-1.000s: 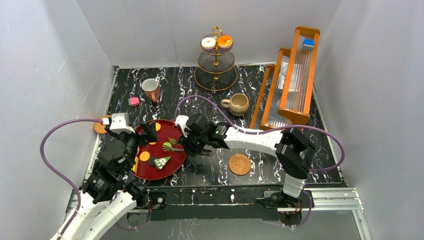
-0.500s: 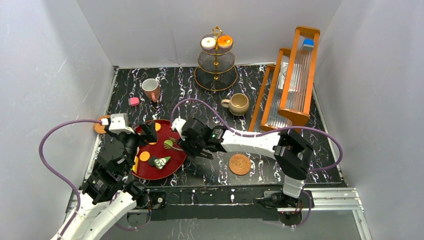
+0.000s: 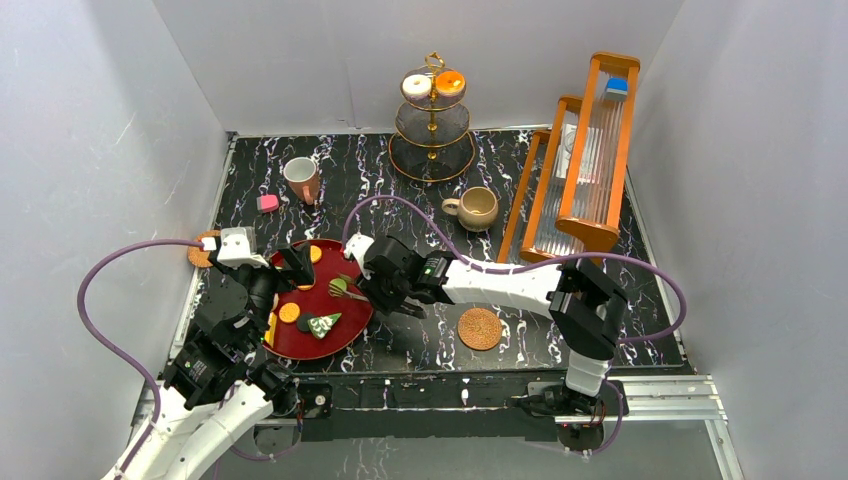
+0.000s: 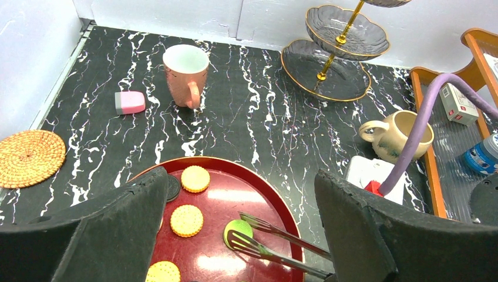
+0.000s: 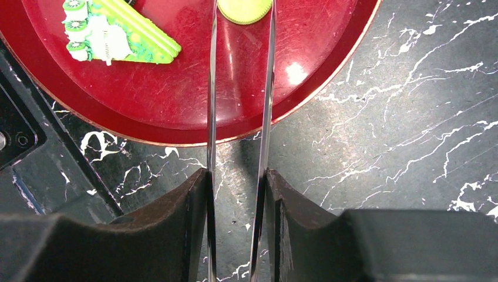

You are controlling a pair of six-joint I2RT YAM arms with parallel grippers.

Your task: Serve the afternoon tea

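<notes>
My right gripper [image 3: 387, 288] [image 5: 236, 194] is shut on the metal tongs [image 5: 211, 117] [image 4: 282, 247]. The tong tips flank a round green pastry [image 3: 337, 289] [image 4: 239, 232] [image 5: 244, 10] on the round red tray [image 3: 345, 318] [image 4: 235, 194]. Yellow cookies [image 4: 187, 220] and a green kiwi cake slice [image 3: 322, 324] [image 5: 117, 35] also lie on the tray. My left gripper [image 3: 290, 265] [image 4: 239, 176] is open and empty above the tray's left side. The gold three-tier stand [image 3: 432, 120] holds two donuts on top. The pink mug [image 3: 301, 180] and the beige mug [image 3: 477, 207] stand on the table.
Woven coasters lie at the front [image 3: 480, 328] and the far left [image 3: 203, 248]. A pink-and-white eraser [image 3: 267, 203] lies left of the pink mug. A wooden stepped rack [image 3: 585, 150] fills the right side. White walls close in the table.
My right gripper has moved a little left with the tongs, bringing their tips around the green pastry, then held still. The left arm has not moved.
</notes>
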